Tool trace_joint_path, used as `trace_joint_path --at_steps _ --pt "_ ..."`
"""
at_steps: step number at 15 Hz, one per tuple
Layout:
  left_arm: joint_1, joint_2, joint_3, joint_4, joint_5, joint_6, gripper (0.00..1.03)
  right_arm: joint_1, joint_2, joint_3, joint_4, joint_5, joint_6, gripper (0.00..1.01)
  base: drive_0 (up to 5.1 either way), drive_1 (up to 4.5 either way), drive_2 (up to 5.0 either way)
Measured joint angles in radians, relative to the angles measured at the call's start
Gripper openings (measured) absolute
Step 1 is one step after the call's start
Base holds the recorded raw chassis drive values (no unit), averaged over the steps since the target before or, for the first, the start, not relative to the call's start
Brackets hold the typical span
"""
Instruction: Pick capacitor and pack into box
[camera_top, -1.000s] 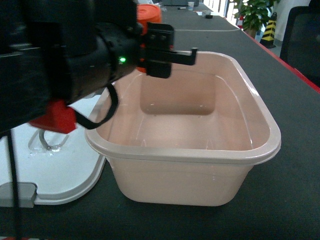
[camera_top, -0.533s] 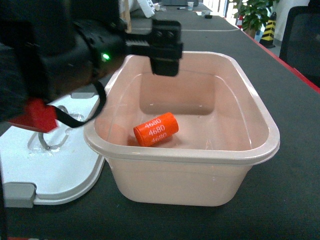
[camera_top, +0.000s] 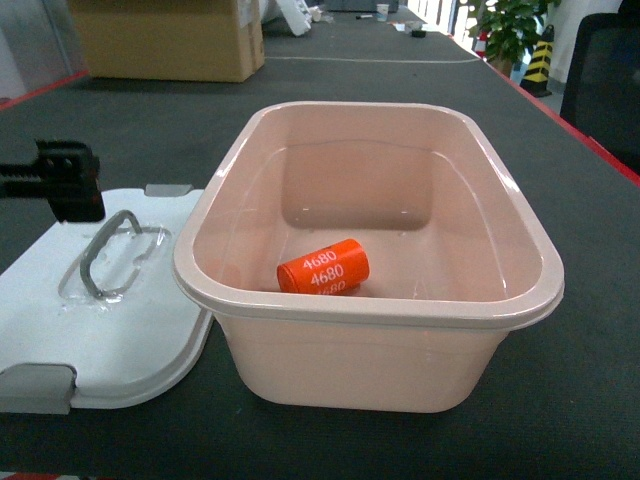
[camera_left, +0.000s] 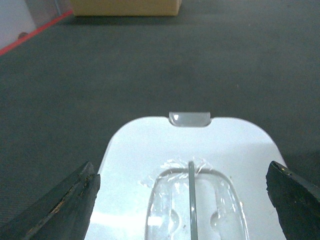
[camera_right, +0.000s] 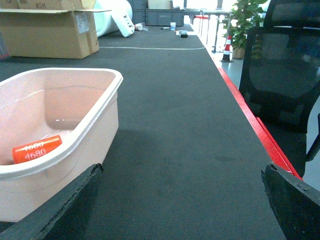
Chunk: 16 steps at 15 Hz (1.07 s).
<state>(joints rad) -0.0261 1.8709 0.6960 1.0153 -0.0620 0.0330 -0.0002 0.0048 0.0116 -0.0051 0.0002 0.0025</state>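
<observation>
Head view: my left gripper (camera_top: 60, 180) has pulled back to nine o'clock, and the orange capacitor (camera_top: 323, 267) it dropped now lies inside the pink box (camera_top: 520, 235).

Left wrist view: jaws wide, empty, above the white lid (camera_left: 145, 145).

Right wrist view: jaws wide, idle over the dark surface (camera_right: 175, 125). I judge packing not yet done.

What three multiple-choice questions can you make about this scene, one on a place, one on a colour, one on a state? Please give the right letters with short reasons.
1. Where does the capacitor lie?
A. on the white lid
B. inside the box
C. on the dark mat

2. What colour is the capacitor?
A. orange
B. blue
C. green

3. How is the left gripper?
A. shut on the capacitor
B. shut on the lid's handle
C. open, holding nothing

Answers: 1 B, it rests on the tub's floor. 2 A, orange with white 4680 print. 3 C, its fingers stand wide apart above the white lid.
</observation>
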Motion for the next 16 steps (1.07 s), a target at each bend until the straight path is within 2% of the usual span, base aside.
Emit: trace_joint_path --at_steps 3,7,9,10,11,13,16 --pt "0.003 0.202 0.078 -0.029 0.005 0.002 0.98 0.0 0.0 0.0 0.0 0.0 0.0 0.98 0.0 0.0 0.0" --pt "-0.004 0.251 0.153 -0.108 -0.022 0.002 0.98 0.0 0.0 0.0 0.0 0.0 0.0 0.98 0.0 0.0 0.0" --pt "-0.014 0.261 0.156 -0.123 -0.027 0.002 0.76 0.0 0.0 0.0 0.0 0.0 0.0 0.98 0.0 0.0 0.0" --pt "-0.022 0.266 0.156 -0.125 -0.032 0.002 0.55 0.0 0.0 0.0 0.0 0.0 0.0 0.98 0.0 0.0 0.0" --pt "-0.027 0.266 0.156 -0.135 -0.048 0.001 0.24 0.0 0.0 0.0 0.0 0.0 0.0 0.98 0.0 0.0 0.0" --pt "-0.029 0.265 0.157 -0.149 -0.058 -0.003 0.01 0.0 0.0 0.0 0.0 0.0 0.0 0.98 0.0 0.0 0.0" --pt "-0.005 0.184 0.182 -0.247 -0.062 -0.022 0.02 0.0 0.0 0.0 0.0 0.0 0.0 0.98 0.0 0.0 0.0"
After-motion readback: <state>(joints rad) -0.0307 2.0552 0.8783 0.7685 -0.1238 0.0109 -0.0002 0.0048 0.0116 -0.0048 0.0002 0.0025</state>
